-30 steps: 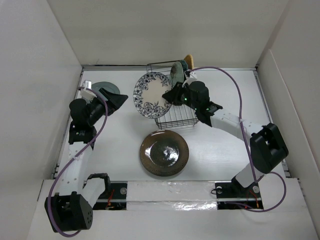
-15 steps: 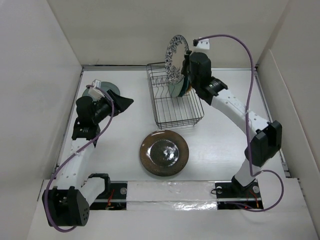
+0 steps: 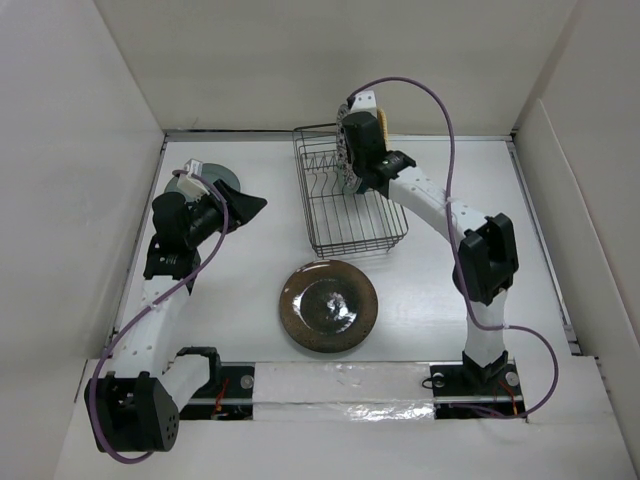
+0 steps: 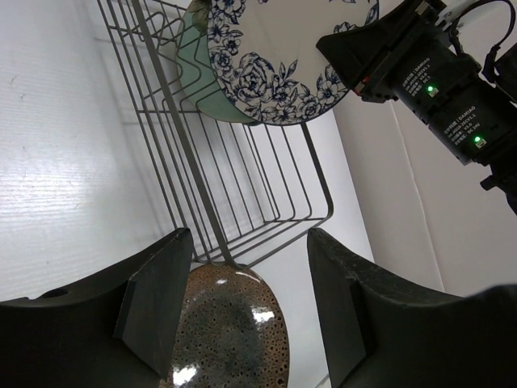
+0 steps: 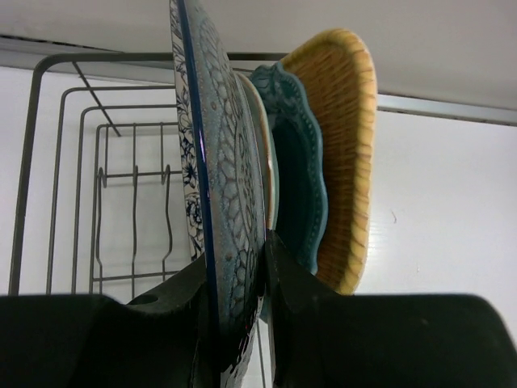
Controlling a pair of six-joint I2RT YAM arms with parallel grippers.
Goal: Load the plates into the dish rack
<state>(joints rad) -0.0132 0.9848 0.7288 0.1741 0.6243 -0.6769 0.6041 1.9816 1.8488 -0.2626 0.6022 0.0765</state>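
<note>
White with a blue floral pattern, the round plate (image 5: 218,186) is standing on edge at the far end of the rectangular black wire dish rack (image 3: 360,245). The right gripper (image 5: 241,311) is pinching its rim, one finger pressing on each face. Whether its lower edge is resting on the wires cannot be told. Just to the right of it, a pale mint plate (image 5: 265,153), a dark teal scalloped plate (image 5: 297,170) and an orange-tan plate (image 5: 343,137) are standing upright in a close row.

The left gripper (image 4: 254,299) is hovering over the white table (image 3: 430,300) to the left of the rack, its jaws spread wide and holding nothing. A grey-green plate (image 3: 215,175) is lying on the table at the far left, partly hidden by that arm. A large glossy brown plate (image 3: 328,305) is lying flat just beside the rack's near edge.
</note>
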